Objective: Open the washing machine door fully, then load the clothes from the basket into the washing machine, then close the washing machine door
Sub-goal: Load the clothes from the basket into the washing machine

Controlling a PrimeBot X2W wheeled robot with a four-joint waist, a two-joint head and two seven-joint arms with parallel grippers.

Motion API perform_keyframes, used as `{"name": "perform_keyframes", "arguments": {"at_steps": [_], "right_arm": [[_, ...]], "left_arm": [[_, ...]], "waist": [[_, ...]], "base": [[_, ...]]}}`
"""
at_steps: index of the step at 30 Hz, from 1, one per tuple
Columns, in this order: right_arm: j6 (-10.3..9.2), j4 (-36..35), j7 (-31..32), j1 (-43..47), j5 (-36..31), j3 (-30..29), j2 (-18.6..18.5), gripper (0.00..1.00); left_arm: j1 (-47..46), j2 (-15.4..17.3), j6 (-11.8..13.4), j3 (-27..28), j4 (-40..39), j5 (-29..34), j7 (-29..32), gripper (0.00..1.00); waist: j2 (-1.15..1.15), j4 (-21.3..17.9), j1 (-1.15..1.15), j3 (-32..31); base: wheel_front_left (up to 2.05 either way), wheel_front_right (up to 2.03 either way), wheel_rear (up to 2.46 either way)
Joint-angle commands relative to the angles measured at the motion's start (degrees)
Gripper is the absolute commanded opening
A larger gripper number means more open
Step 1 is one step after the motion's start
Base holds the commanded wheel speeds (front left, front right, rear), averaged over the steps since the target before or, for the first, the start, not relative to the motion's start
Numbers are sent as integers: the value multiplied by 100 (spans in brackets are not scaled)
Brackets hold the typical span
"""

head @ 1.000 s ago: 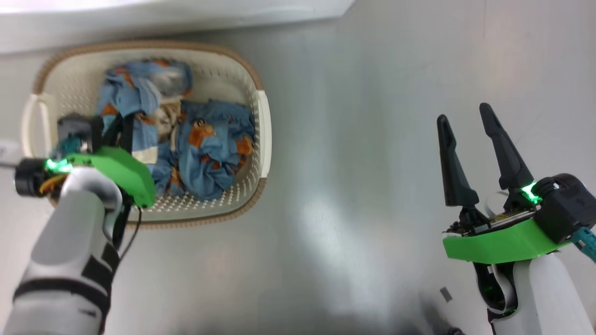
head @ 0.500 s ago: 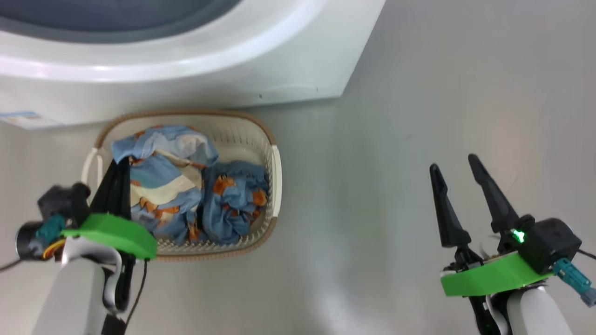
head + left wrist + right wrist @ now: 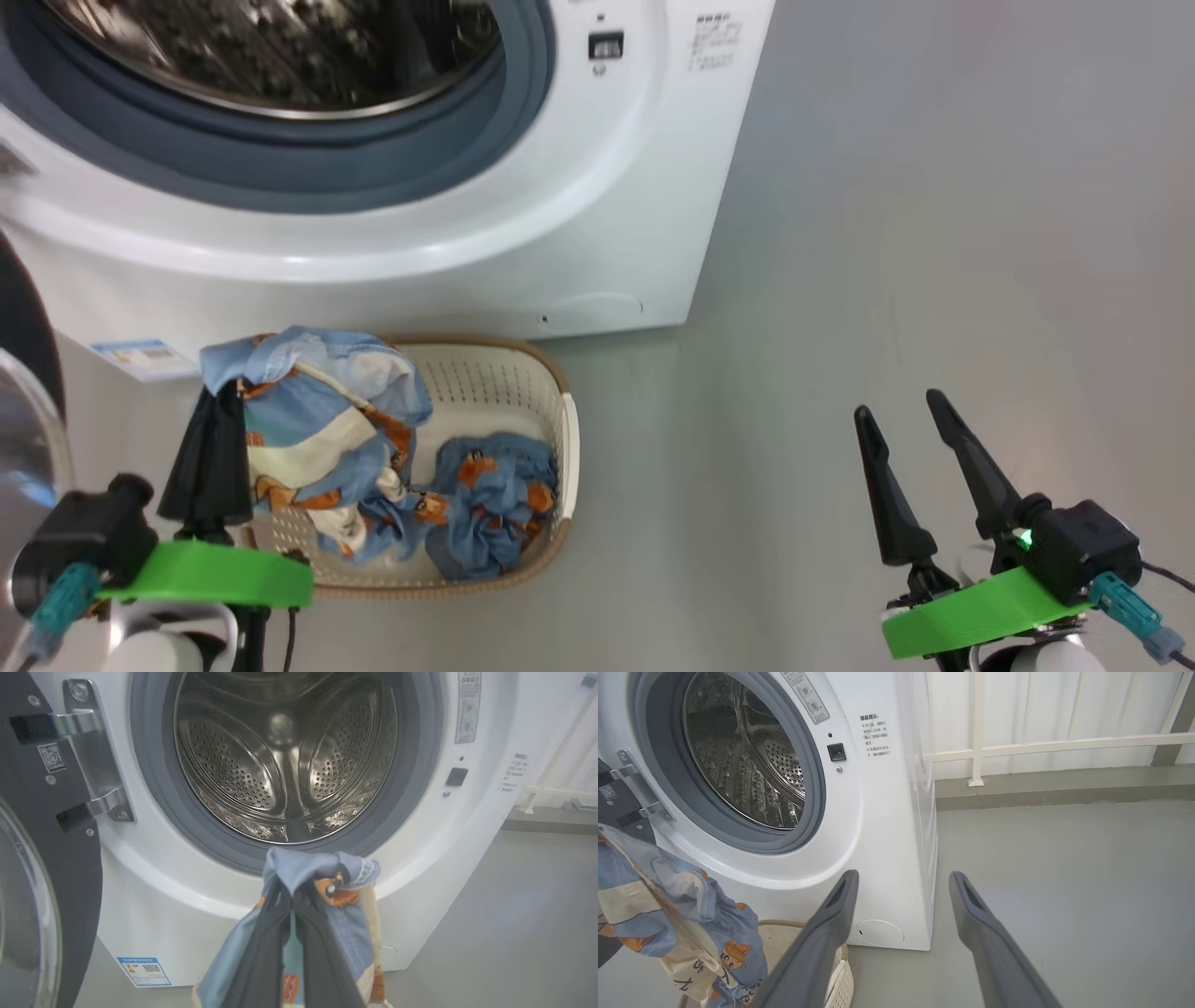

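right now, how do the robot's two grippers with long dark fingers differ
The left gripper is shut on a light blue cartoon-print garment; the right gripper is open and empty. The left is by the cream perforated basket; the right hovers over grey floor. Both have two long dark fingers.

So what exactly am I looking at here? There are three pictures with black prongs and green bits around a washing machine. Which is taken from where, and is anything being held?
It is a wheeled robot with two arms; each pair of black prongs is a gripper. One picture looks down from its head; the other two look out from the wrists. The left gripper is shut on a blue printed garment, hanging over the cream basket, where more clothes lie. The right gripper is open and holds nothing. The basket stands on the grey floor before the washing machine, whose door is swung open on the left, showing the steel drum.
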Motion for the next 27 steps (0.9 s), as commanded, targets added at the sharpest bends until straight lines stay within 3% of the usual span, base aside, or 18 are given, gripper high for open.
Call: {"name": "perform_keyframes", "arguments": {"at_steps": [1, 16, 27], "right_arm": [[9, -133, -27, 81, 41, 123, 12, 100], [9, -163, -27, 274, 84, 141, 12, 100], [9, -187, -27, 290, 87, 154, 12, 100]], "left_arm": [[148, 93, 71, 253, -428, 51, -36, 0], [941, -1, 306, 320, -1243, 47, -34, 0], [1097, 19, 349, 297, -1185, 45, -34, 0]], "waist": [[0, 16, 0, -415], [0, 29, 0, -803], [0, 75, 0, -750]], "base": [[0, 0, 0], [0, 0, 0], [0, 0, 0]]}}
